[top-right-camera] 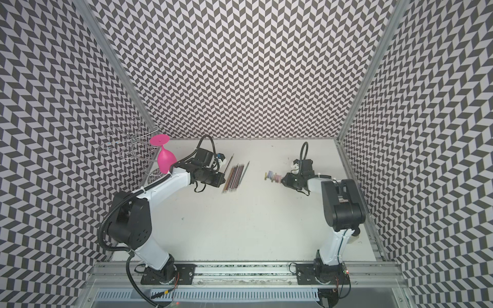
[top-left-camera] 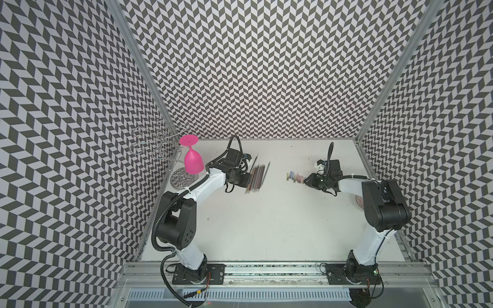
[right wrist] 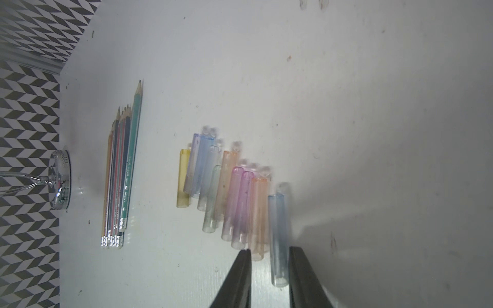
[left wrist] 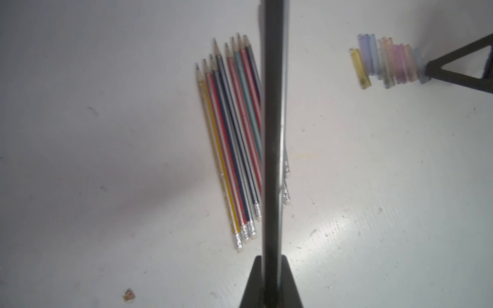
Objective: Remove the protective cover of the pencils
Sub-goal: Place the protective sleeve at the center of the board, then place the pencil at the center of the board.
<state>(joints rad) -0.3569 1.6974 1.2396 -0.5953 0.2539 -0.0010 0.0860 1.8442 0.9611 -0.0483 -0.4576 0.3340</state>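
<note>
Your left gripper (left wrist: 270,260) is pressed together on a dark pencil (left wrist: 274,133). That pencil runs blurred up the middle of the left wrist view, and the frame edge cuts off its far end, so you cannot tell whether it wears a cap. It also hides part of the pencils (left wrist: 234,138), which lie side by side on the white table (top-left-camera: 266,226) just right of that gripper, points toward the far wall.

Your right gripper (right wrist: 270,249) has its jaws apart on either side of a blue cap (right wrist: 278,234). You cannot make out whether either finger touches it. The blue cap lies at the right end of a row of tinted clear caps (right wrist: 226,192), well right of the pencils. In both top views the right fingertips show beside the row of caps.
</note>
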